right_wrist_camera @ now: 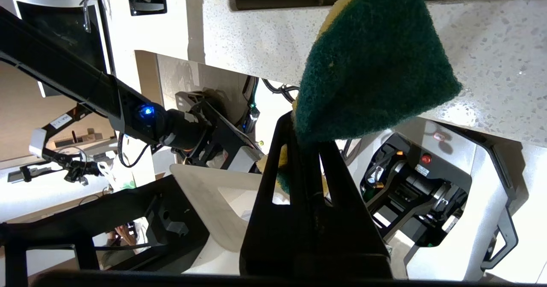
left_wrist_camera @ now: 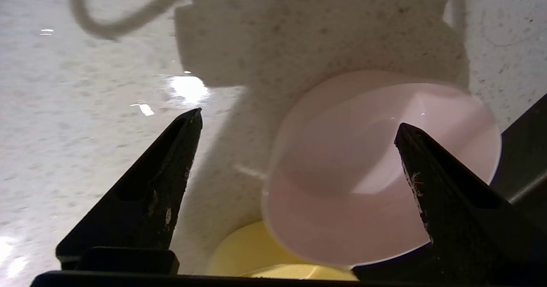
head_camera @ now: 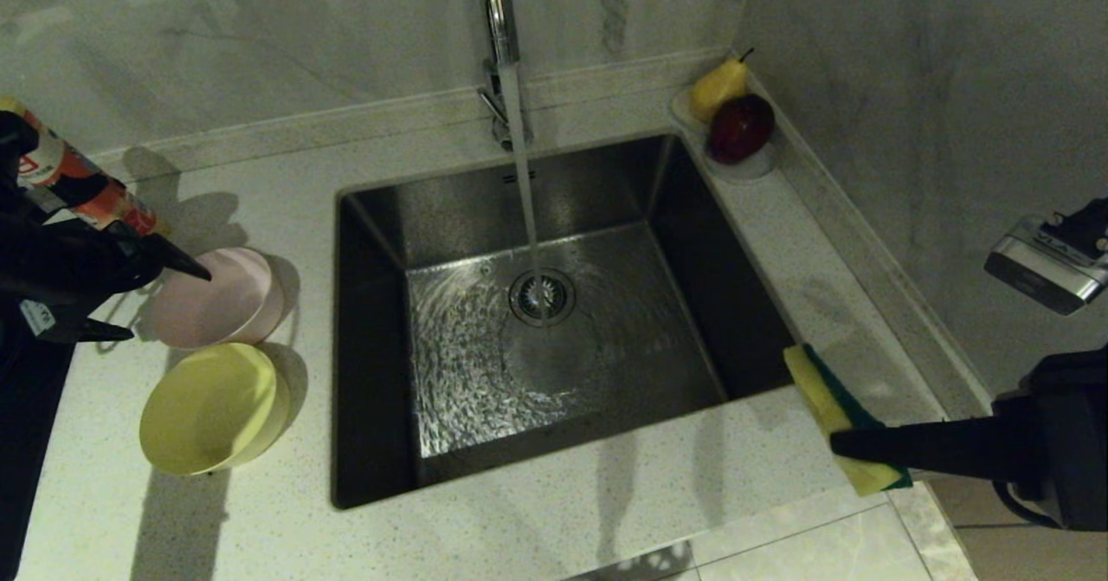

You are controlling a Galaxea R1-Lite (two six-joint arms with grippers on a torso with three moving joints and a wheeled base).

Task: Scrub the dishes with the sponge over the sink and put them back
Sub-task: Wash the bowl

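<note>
A pale pink bowl (head_camera: 221, 300) and a yellow bowl (head_camera: 208, 408) stand on the counter left of the sink (head_camera: 450, 209). My left gripper (head_camera: 169, 304) hangs open at the pink bowl's left edge, holding nothing. In the left wrist view the pink bowl (left_wrist_camera: 376, 163) lies beyond the spread fingers of that gripper (left_wrist_camera: 298, 119), with the yellow bowl (left_wrist_camera: 256, 252) below it. My right gripper (head_camera: 844, 447) is shut on the sponge (head_camera: 827, 395) above the counter at the sink's front right corner. The right wrist view shows the sponge's green face (right_wrist_camera: 376, 64) sticking out of the gripper (right_wrist_camera: 305, 126).
Water (head_camera: 524, 174) runs from the chrome tap (head_camera: 498, 9) onto the drain strainer (head_camera: 543, 295). A white saucer (head_camera: 753, 167) with a pear and a dark red fruit sits at the back right corner. A marble wall runs along the right and the back.
</note>
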